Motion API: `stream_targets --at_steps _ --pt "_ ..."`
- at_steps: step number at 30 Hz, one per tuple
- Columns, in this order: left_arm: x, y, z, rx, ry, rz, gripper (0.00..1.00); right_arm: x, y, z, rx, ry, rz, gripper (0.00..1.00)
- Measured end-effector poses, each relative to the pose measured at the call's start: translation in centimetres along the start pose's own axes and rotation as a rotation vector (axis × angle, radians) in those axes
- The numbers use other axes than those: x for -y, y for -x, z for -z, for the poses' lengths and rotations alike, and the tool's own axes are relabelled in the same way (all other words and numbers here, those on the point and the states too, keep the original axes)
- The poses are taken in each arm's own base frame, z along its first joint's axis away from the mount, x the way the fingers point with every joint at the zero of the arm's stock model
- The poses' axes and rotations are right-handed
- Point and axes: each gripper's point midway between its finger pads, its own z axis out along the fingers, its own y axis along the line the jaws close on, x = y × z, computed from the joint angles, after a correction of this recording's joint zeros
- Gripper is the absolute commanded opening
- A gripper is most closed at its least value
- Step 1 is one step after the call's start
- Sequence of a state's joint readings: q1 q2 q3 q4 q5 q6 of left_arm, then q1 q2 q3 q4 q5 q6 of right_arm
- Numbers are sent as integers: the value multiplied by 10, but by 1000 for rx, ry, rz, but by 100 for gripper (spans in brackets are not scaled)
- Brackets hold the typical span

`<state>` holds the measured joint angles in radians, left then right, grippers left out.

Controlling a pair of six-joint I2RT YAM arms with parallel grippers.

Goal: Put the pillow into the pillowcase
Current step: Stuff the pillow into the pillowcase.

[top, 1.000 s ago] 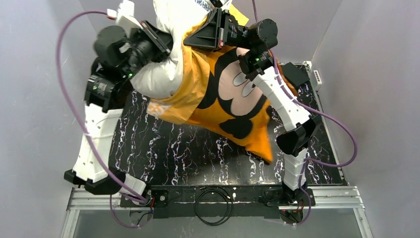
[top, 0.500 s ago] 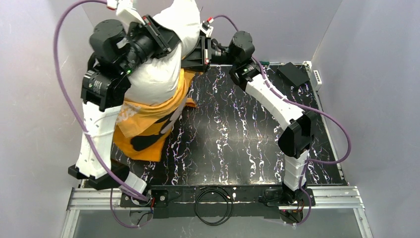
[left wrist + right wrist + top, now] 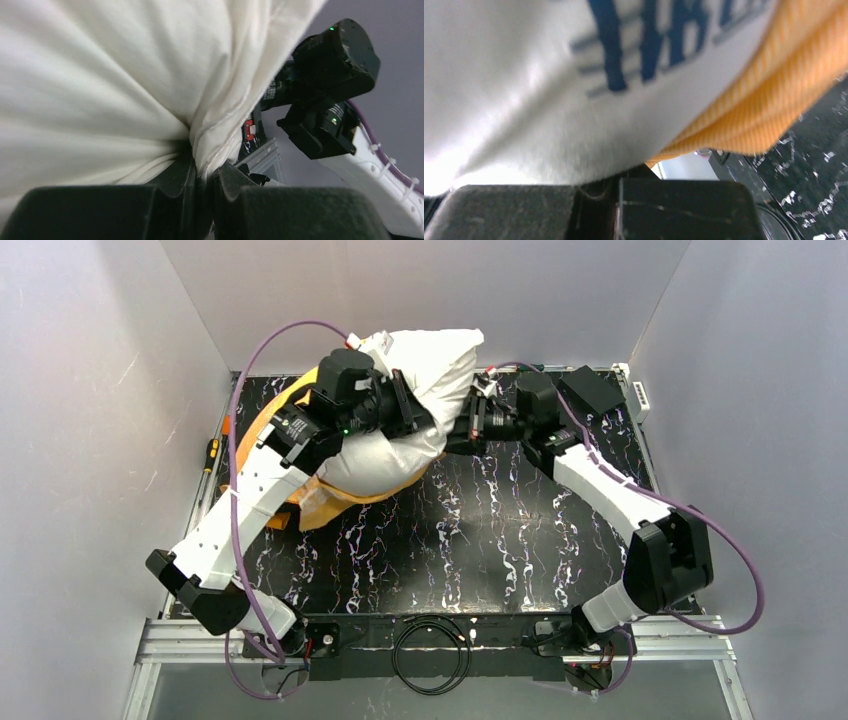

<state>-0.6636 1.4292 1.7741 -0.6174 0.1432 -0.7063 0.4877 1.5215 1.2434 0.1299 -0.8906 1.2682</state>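
Pillow [image 3: 432, 352] is held up above the tabletop [image 3: 480, 530]. Orange pillowcase [image 3: 320, 510] is bunched under it and shows along the pillow's left and near edges; the pillow's far end is bare. Left tool [image 3: 425, 425] sits on the pillow's middle, nearly closed on a fold of pillow cloth; the wrist view shows that fold squeezed between the fingers [image 3: 175, 182]. Right tool [image 3: 458, 435] butts against the pillow's right side, jaws closed. Its wrist view shows the orange hem and blue-printed white cloth both running into the jaws, so it grips the pillowcase edge tight against the pillow. The tools sit near each other on the pillow's right half.
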Motion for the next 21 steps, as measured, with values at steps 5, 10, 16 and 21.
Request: stream_targets --at_steps 5,10,16,21 --pt "-26 -30 -8 -90 136 125 0 18 -13 26 31 -9 23 1" --pt "-52 -39 -15 -114 261 228 0 -7 -12 43 87 64 132 1" --pt "-92 -23 -1 -61 364 332 0 -11 -13 45 99 105 146 1" --pt "-116 -18 6 -53 415 320 0 -37 -11 49 114 200 162 1"
